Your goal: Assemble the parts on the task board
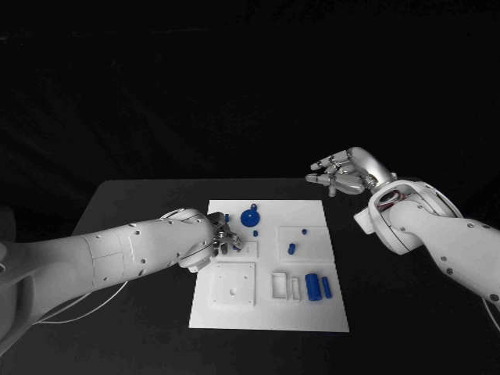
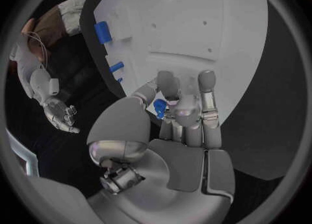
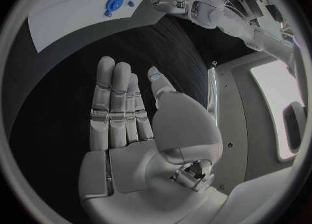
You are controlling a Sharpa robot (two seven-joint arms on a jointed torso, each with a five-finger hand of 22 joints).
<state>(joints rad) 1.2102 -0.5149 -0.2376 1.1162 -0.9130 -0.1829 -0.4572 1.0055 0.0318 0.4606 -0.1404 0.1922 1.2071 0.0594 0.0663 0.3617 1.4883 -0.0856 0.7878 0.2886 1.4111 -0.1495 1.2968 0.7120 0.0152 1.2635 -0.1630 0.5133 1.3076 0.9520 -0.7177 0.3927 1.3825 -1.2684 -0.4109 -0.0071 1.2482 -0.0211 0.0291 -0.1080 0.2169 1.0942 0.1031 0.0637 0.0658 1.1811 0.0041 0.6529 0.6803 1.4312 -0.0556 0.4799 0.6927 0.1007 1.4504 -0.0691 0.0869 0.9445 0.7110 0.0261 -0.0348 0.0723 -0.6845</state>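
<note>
The left hand, low over the left part of the white plastic task board, pinches a small blue plastic peg between thumb and fingers. The right hand hovers beyond the board's far right corner, fingers straight and holding nothing. I'd judge the job is early: a round blue knob-like part sits at the far end, and two blue cylinders lie beside an unfilled white rectangular pocket.

The task board lies mid-table, parts on it spread across both sides.
</note>
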